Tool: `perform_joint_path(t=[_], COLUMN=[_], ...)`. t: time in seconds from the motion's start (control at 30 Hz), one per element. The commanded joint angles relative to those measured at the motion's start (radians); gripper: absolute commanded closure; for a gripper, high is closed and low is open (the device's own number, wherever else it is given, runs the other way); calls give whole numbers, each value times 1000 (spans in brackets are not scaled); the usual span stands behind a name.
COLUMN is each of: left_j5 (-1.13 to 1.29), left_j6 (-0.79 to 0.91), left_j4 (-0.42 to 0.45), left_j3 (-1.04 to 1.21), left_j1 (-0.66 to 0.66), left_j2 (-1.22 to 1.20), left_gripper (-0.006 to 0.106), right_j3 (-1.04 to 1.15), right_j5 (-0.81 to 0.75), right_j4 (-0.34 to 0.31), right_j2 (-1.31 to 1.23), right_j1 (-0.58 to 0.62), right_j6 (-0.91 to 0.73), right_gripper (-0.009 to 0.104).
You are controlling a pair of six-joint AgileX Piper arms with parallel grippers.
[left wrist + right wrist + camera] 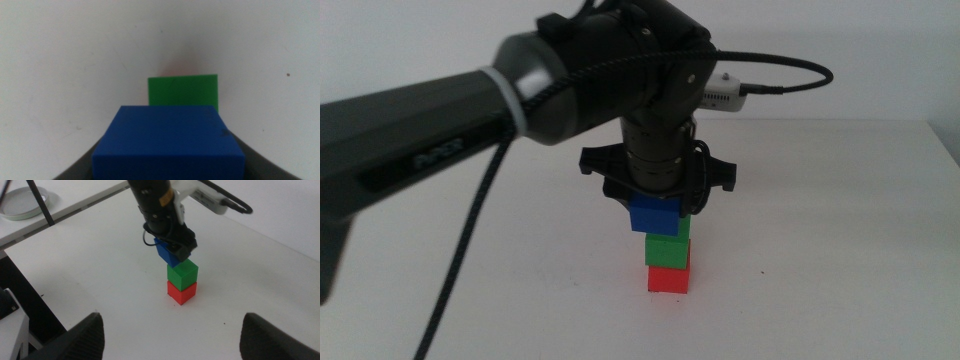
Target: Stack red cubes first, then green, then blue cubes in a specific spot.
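left arm sweeps in from the left edge of the middle view, and its left claw [656, 208] sits at centre frame, clamped on the blue cube [655, 214]. the cube hangs just over the stack, apparently off to the left of it and not squared up. below it, lower centre, the green cube [668, 249] sits right on top of the red cube [668, 279], and the red one rests on the white counter [840, 250]. so red and green are done, and this is the last step: blue going on top.

in the left wrist view the blue cube [169, 141] fills the lower middle, held between the dark jaws, with the green cube [183, 90] peeking out behind and shifted right of it. that offset is the thing to fix. the next move, i'd say, calls for a small slide to line blue over green, then a gentle drop and a clean release so the tower doesn't tip.

the right claw [172, 335] waits at the bottom of its own view, jaws spread wide, nothing in them, well clear of the stack.
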Motion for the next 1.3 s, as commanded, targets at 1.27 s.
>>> perform_joint_path(t=[1.27], left_j5=[-34], left_j6=[33], left_j4=[-87], left_j3=[-82], left_j1=[38], left_j2=[124], left_gripper=[102], right_j3=[5], right_j5=[-5], right_j4=[-3], right_j2=[-3], right_j1=[1], right_j6=[-2], right_gripper=[6])
